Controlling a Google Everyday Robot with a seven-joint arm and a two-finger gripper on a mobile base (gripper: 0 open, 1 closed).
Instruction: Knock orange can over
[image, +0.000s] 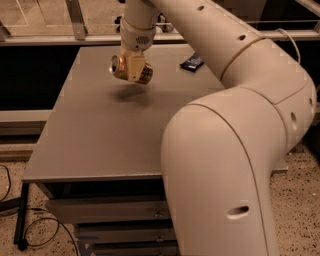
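The orange can (144, 73) is orange-gold with a silver top rim facing left. It lies on its side in the air, a little above the grey table (85, 135), with its shadow on the tabletop beneath it. My gripper (132, 67) is shut on the orange can, with one pale finger (135, 66) across its front. The arm reaches in from the right and fills the right half of the view.
A dark blue flat packet (192, 62) lies at the table's far right, partly behind the arm. A metal rail and posts (75, 22) run behind the table's far edge. Drawers sit under the tabletop. Cables lie on the floor at lower left.
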